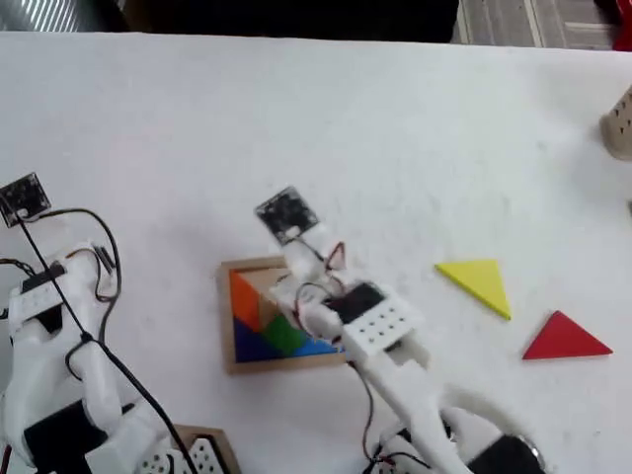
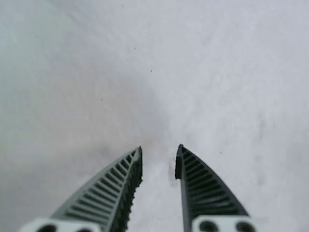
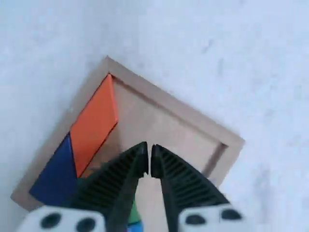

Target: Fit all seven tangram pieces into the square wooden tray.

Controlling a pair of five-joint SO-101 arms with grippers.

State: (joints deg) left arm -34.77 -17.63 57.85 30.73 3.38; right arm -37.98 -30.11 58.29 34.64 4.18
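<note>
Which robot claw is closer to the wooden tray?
Right. The right gripper hangs directly over the tray, above its floor. The left gripper is over the table, off to the tray's side.

Fig.: white table [image 1: 395,128], high view. Directly on it: square wooden tray [image 1: 225,318], approx. centre, toward the near edge; yellow triangle [image 1: 479,281] lying flat, right of tray, apart from it; red triangle [image 1: 565,339] flat, near the yellow one, not touching. Beige perforated obj. [image 1: 619,123] at right edge. Wooden item [image 1: 209,439], partly hidden, at near edge, left of tray.
</note>
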